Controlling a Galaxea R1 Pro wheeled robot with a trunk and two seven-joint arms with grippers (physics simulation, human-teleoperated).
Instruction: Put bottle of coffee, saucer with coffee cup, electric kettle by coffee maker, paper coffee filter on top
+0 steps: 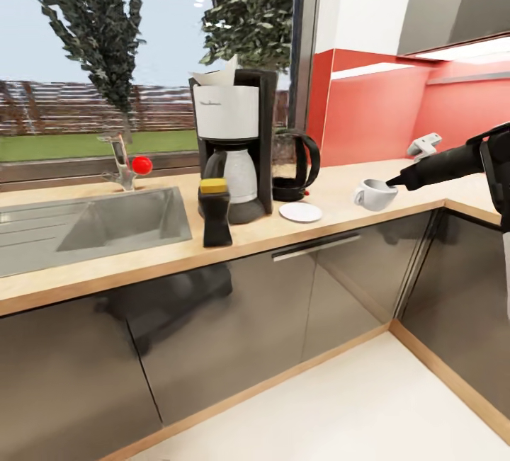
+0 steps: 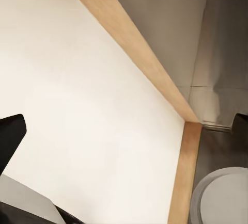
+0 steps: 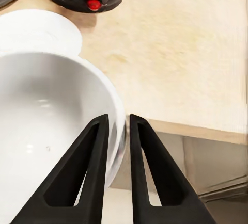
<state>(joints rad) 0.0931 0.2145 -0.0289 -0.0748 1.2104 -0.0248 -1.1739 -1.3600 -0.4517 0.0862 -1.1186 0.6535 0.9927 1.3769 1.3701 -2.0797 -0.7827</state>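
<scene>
Right now your right claw (image 3: 119,131) is pinching the cup (image 1: 375,194) by its rim, one finger inside and one outside, holding it over the counter's (image 1: 340,217) front edge. Just beyond it the saucer (image 1: 300,212) is lying beside the kettle (image 1: 295,163) and coffee maker (image 1: 232,142); the bottle (image 1: 214,212) is standing further along.
</scene>
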